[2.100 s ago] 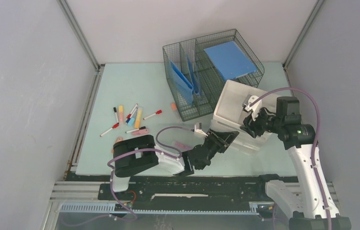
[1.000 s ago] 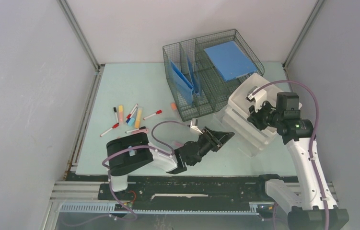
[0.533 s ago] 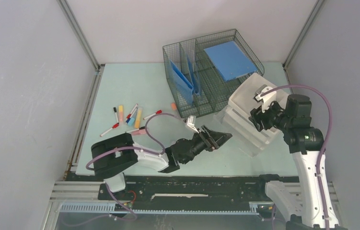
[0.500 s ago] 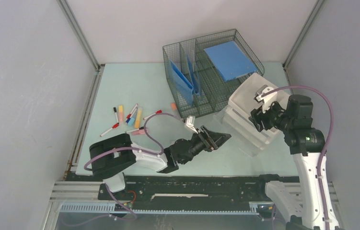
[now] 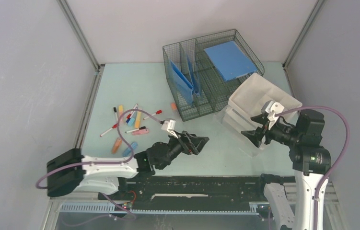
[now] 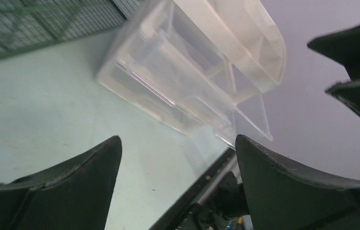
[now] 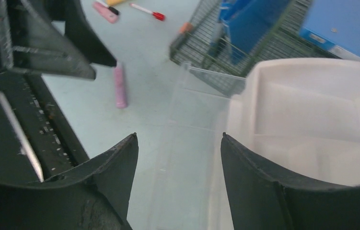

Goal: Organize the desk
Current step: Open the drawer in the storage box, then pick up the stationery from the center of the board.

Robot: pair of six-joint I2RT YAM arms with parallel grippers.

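Plastic, frosted and half see-through, forms the drawer box (image 5: pixel 259 103) at the right of the desk (image 5: pixel 134 81), a smooth, pale mint slab with a black rail (image 5: pixel 192 184) along its near edge. Just beside the box stands a wire basket (image 5: pixel 202 62) of fine dark mesh, split into compartments. Blue folders (image 5: pixel 182 79) stand upright in its left slots, and a flat blue board (image 5: pixel 229 60) lies tilted across the right one. Thin markers (image 5: pixel 130 117) with red, black and yellow parts lie scattered at the left.

The left gripper (image 5: pixel 194 143) hangs over bare desk at centre front, its tapered black fingers spread wide and empty. The right gripper (image 5: pixel 256 136) sits at the box's near corner, also spread and gripping nothing.

The left wrist view shows the box's stacked clear drawers and rounded top tray from the side, which the overhead view flattens. The right wrist view shows a stubby pink marker (image 7: pixel 119 86) lying on the desk near the left fingers; from overhead I cannot find it.
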